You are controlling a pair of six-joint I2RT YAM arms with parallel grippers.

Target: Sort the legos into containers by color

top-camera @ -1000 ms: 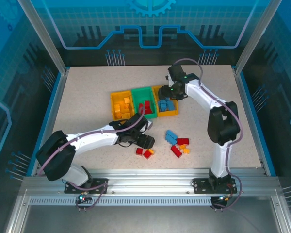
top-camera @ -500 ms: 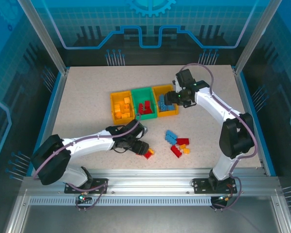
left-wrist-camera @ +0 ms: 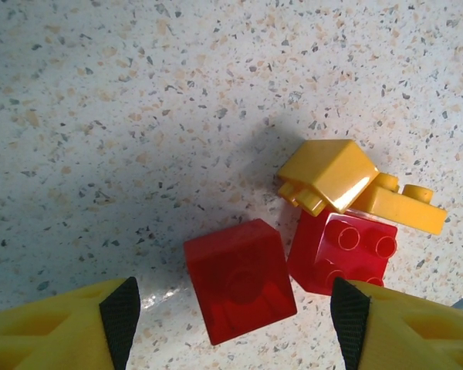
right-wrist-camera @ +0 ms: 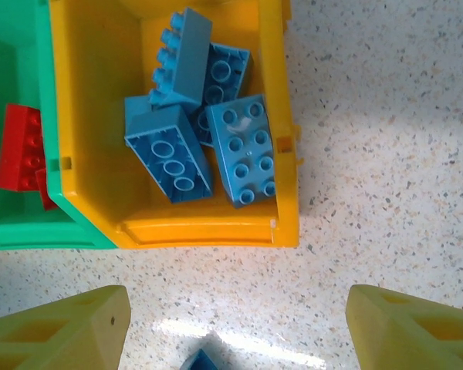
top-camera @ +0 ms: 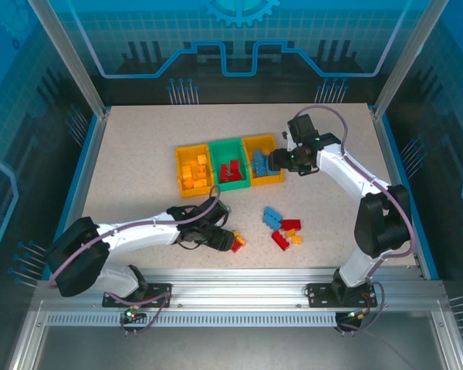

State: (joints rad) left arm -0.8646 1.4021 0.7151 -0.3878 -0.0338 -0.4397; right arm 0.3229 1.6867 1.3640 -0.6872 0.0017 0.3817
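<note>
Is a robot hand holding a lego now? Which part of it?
Nothing is held. The left gripper is open around a red brick on the table, not touching it. The right gripper is open near the bin of blue bricks.

Speckled tabletop [top-camera: 139, 146], blue-panelled enclosure [top-camera: 309, 38]

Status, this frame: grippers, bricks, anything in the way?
Left gripper open, straddling red brick. Right gripper open, beside bin of blue bricks. Orange bricks crowd the neighbouring red brick.
</note>
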